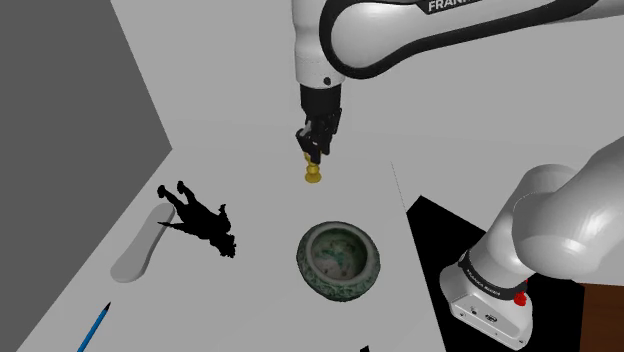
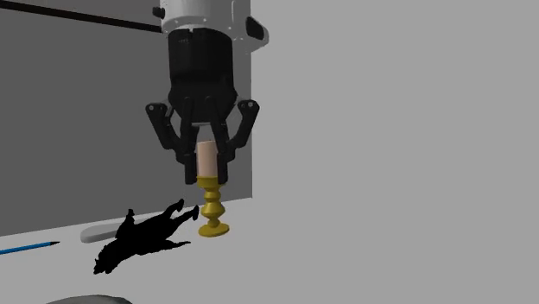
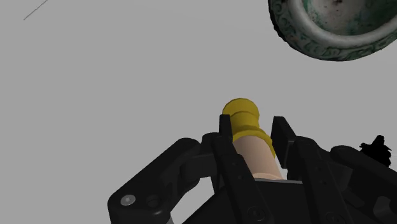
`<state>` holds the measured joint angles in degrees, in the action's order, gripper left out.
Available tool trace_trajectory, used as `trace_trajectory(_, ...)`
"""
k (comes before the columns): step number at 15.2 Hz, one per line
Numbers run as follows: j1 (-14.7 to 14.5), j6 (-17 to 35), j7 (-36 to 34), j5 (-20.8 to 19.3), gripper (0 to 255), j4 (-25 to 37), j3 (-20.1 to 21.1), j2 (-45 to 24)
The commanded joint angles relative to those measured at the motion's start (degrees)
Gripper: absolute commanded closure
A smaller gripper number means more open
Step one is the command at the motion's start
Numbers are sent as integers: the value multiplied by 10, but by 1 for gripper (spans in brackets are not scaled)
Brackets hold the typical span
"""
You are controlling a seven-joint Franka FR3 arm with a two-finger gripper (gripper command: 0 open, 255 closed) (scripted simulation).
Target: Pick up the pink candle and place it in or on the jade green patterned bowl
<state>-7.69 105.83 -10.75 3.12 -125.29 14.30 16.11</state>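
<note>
Spreading pale grey, the tabletop (image 1: 262, 305) meets a darker wall (image 1: 60, 90). The gripper (image 2: 207, 176) clasps the pink candle (image 2: 208, 160), with the green patterned bowl (image 1: 372, 262) at its six o'clock.

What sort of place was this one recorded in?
Probably a plain simulated household tabletop: a pale grey table beside a darker grey wall, with a pink candle, a green patterned bowl and a blue pencil.

The pink candle (image 2: 207, 160) reads smooth and matt, no shine at all. Its yellow holder (image 2: 213, 214) looks smooth too, a dull brassy tone. The bowl (image 3: 318, 49) shows mottled green, with rough raised relief outside and a smoother inside. The gripper (image 2: 207, 175) is black with a soft satin sheen. The arm (image 1: 400, 40) has a glossy white shell. The table (image 1: 260, 290) is flat matt grey.
</note>
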Motion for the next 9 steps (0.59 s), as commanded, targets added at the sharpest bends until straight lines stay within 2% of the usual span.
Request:
trace_trajectory(1, 0, -14, 0, 0, 255, 12, -1, 2)
trace_trajectory(5, 1, -43, 1, 0, 255, 37, -2, 5)
trace_trajectory(9, -21, -59, -31, 24, 255, -3, 19, 65)
